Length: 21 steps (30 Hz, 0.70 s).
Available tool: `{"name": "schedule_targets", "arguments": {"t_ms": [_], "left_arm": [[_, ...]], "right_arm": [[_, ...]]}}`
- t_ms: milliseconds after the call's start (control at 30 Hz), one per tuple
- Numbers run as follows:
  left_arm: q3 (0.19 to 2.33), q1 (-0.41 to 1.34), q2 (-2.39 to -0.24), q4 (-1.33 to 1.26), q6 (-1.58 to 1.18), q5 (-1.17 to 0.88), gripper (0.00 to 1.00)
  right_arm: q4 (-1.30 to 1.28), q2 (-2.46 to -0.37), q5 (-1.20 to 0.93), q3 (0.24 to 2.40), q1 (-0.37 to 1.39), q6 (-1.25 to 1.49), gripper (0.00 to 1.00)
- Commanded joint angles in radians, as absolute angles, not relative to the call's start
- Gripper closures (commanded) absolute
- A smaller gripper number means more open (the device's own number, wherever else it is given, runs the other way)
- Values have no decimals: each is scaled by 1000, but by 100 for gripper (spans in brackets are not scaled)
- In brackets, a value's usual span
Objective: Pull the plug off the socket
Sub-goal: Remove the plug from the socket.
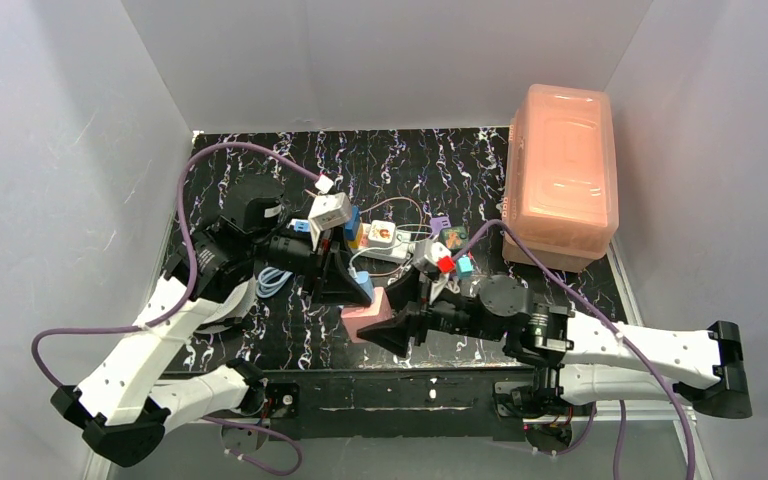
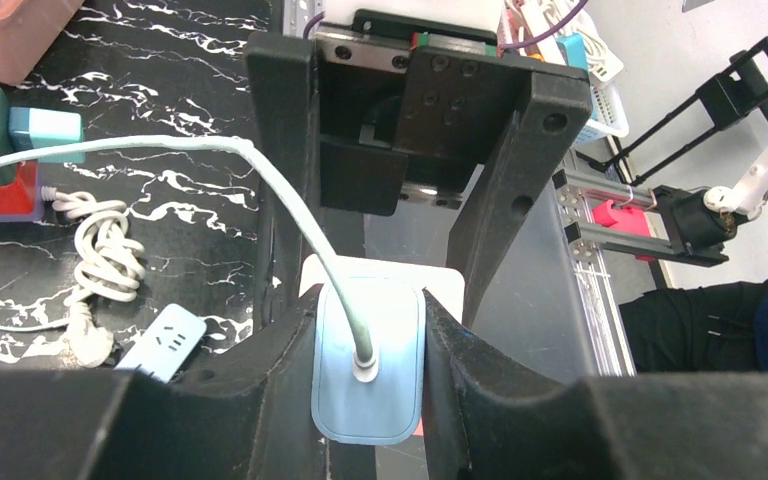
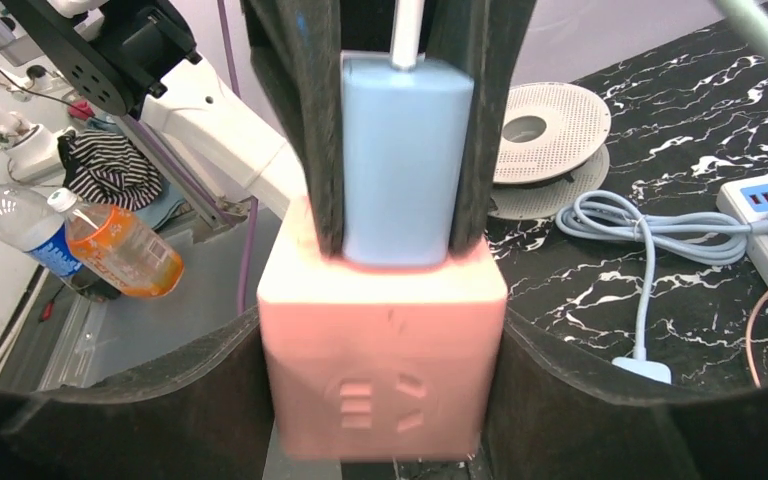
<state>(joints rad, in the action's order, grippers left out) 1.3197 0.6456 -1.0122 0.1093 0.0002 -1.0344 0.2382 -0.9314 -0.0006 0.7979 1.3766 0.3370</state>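
Looking like a robotics lab, test-cell type setup. Sitting boxed in by plain white panel walls (image 1: 60, 150) on 3 sides, w/ black marbled tabletop (image 1: 460, 160) in the middle. Standing bolted at the near edge: 2 white-and-black robot arms (image 1: 150, 350), purple cables (image 1: 184, 230) looping off them. Showing past the table edge in wrist views: aluminium frame rails (image 2: 600, 250), black clamp stand (image 2: 750, 80). Lying about beside the rig, typical lab clutter: water bottle (image 3: 15, 225), orange drink bottle (image 3: 120, 255), striped cloth (image 3: 110, 170).

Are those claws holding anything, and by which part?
The left gripper pinches the light-blue rectangular plug by two opposite sides; right gripper clamps the pink cube socket by its sides.
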Motion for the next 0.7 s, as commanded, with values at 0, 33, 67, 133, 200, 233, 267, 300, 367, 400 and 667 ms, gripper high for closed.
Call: {"name": "schedule_targets", "arguments": {"t_ms": [0,33,67,133,200,233,267,300,367,400,667], "left_arm": [[1379,617,-1003,106,-22,-973,100],[1383,616,-1005,106,-24,-973,100],[1388,617,-1006,106,-26,-972,100],[1397,617,-1008,106,-28,-970,100],[1403,617,-1009,104,-30,-967,100],[1404,617,-1008,104,-31,-966,100],[1405,616,-1008,103,-31,-964,100],[1406,617,-1009,102,-31,-963,100],[1404,617,-1009,102,-31,-963,100],[1404,617,-1009,102,-32,-963,100],[1391,617,-1007,78,-54,-972,100]], "right_arm": [[392,-822,-12,729,1389,371,26],[404,-817,-10,721,1388,368,24],[412,-815,-7,717,1388,364,23],[433,-821,-5,716,1388,354,21],[461,-838,-5,717,1389,344,19],[477,-845,-5,716,1389,341,19],[501,-856,-10,716,1388,339,18],[527,-866,-21,715,1388,338,18],[571,-891,-40,716,1388,336,17],[588,-904,-45,721,1388,333,17],[704,-1013,-99,784,1383,315,16]]}}
